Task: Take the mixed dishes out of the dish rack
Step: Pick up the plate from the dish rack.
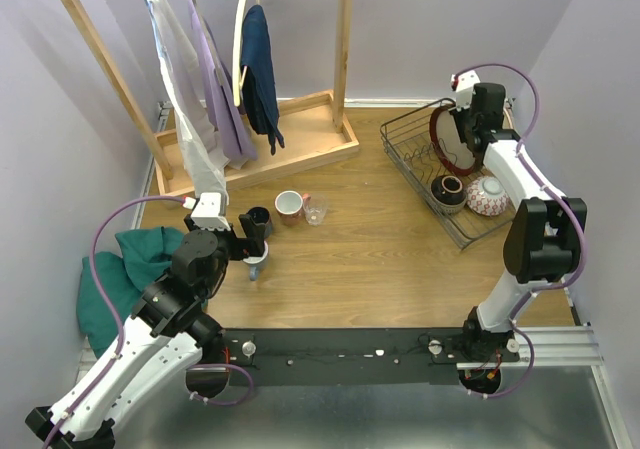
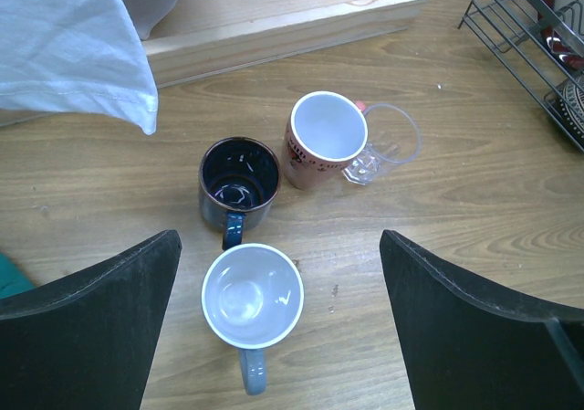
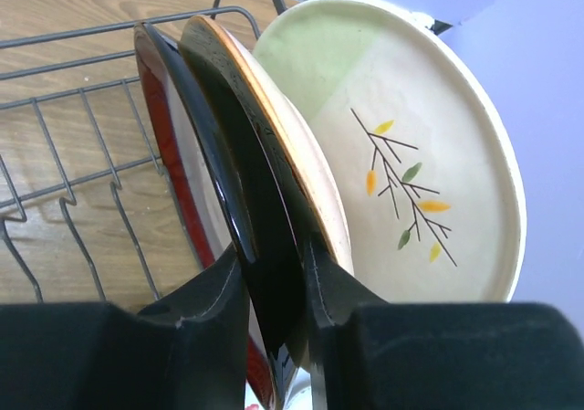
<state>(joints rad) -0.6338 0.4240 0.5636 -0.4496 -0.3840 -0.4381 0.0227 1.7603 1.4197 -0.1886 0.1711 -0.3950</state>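
The dish rack (image 1: pixel 405 154) stands at the back right. My right gripper (image 3: pixel 274 262) is shut on the rim of an upright black-backed plate (image 3: pixel 260 182) in the rack. Its dark-red-rimmed front faces left and the cream twig plate (image 3: pixel 411 145) stands right of it. A dark bowl (image 1: pixel 448 189) and a patterned bowl (image 1: pixel 487 195) sit in the rack's near end. My left gripper (image 2: pixel 278 323) is open above a grey mug (image 2: pixel 252 296) standing on the table. Beyond it stand a dark blue mug (image 2: pixel 239 174), a pink mug (image 2: pixel 324 138) and a clear glass (image 2: pixel 391 141).
A wooden clothes rack (image 1: pixel 330 134) with hanging garments (image 1: pixel 200 89) fills the back left. A white garment (image 2: pixel 73 45) hangs close over the mugs. A teal cloth (image 1: pixel 125 269) lies at the left edge. The rack's wire corner (image 2: pixel 511 26) shows in the left wrist view.
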